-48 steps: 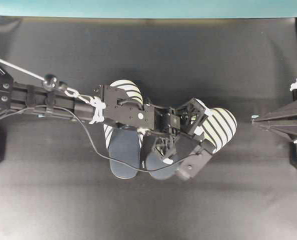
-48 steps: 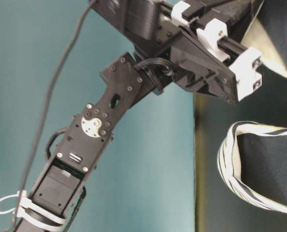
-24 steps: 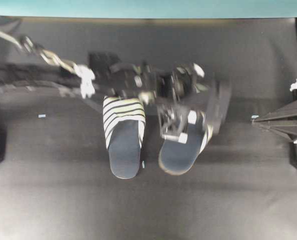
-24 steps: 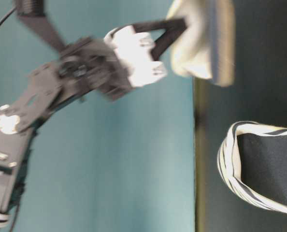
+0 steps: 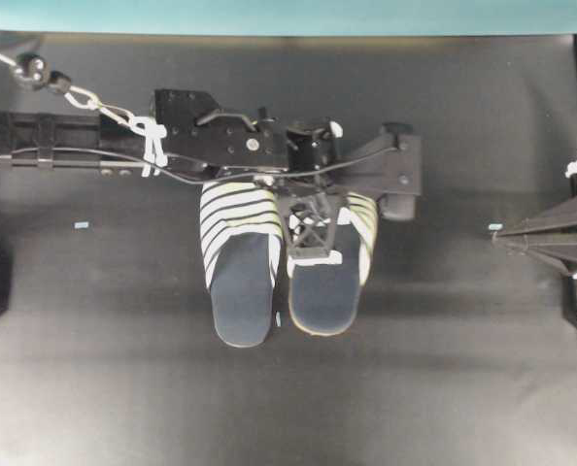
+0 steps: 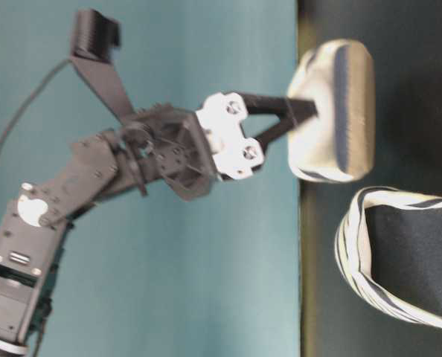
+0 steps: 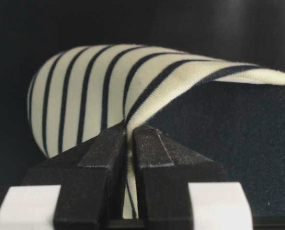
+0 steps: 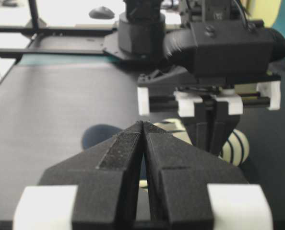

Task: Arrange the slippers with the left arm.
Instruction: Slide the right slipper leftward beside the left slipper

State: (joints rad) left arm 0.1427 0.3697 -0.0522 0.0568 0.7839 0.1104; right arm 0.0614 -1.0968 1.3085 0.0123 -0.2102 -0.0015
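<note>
Striped slipper (image 7: 133, 91) pinched in left gripper (image 7: 130, 139); no legible writing.

Striped slippers (image 5: 279, 262) side by side

Slippers (image 5: 281, 267) side by side, not touching

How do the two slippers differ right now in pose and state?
The right slipper has its striped toe cover pinched in the shut left gripper; the left slipper is free of the arm. In the overhead view the gripper hides much of the right slipper's stripes, while the left slipper's toe cover mostly shows. The left slipper's heel reaches slightly lower in that view. Both have striped toes, navy insoles, and point the same way, side by side.
</note>
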